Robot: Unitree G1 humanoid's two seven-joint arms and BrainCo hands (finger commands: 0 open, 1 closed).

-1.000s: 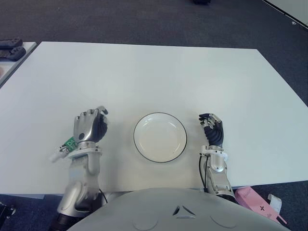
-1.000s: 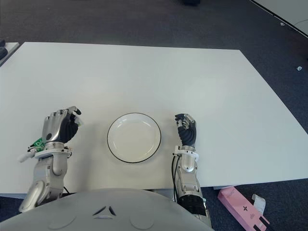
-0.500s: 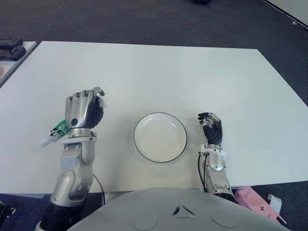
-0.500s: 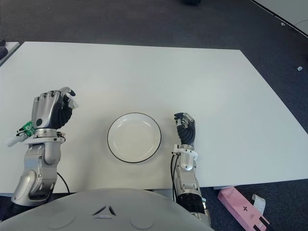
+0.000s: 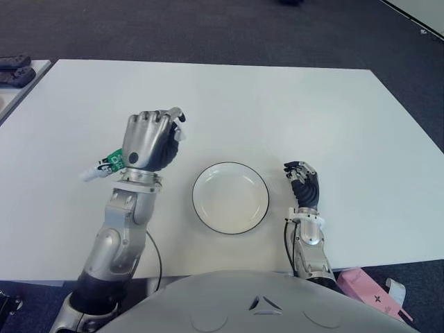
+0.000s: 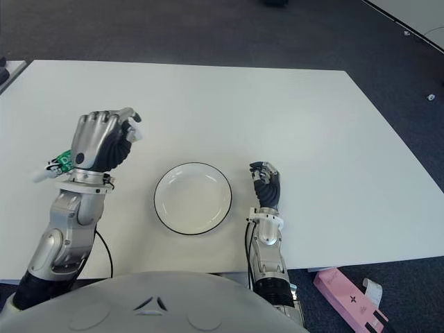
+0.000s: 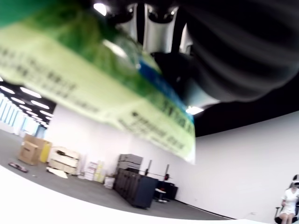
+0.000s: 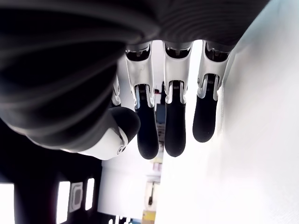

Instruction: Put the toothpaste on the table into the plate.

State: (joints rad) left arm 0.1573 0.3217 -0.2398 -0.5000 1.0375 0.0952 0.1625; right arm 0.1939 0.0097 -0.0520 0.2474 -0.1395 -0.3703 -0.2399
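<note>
My left hand (image 5: 151,139) is raised above the table, left of the plate, with its fingers curled around the toothpaste (image 5: 105,165). The green and white tube sticks out of the fist to the left, its white cap end pointing outward. Close up in the left wrist view, the toothpaste (image 7: 93,88) covers the upper left of the frame, pressed under the fingers. The white plate (image 5: 231,198) with a dark rim lies on the table (image 5: 277,111) between my hands, with nothing in it. My right hand (image 5: 304,185) shows just right of the plate, fingers loosely curled and holding nothing.
A pink box (image 5: 369,290) lies on the floor beyond the table's near right corner. Dark objects (image 5: 15,68) sit on a side surface at the far left. In the left wrist view a person (image 7: 288,203) shows far off across the room.
My left hand has lifted off the table with the toothpaste and moved up and to the right, toward the plate. The right hand has stayed beside the plate.
</note>
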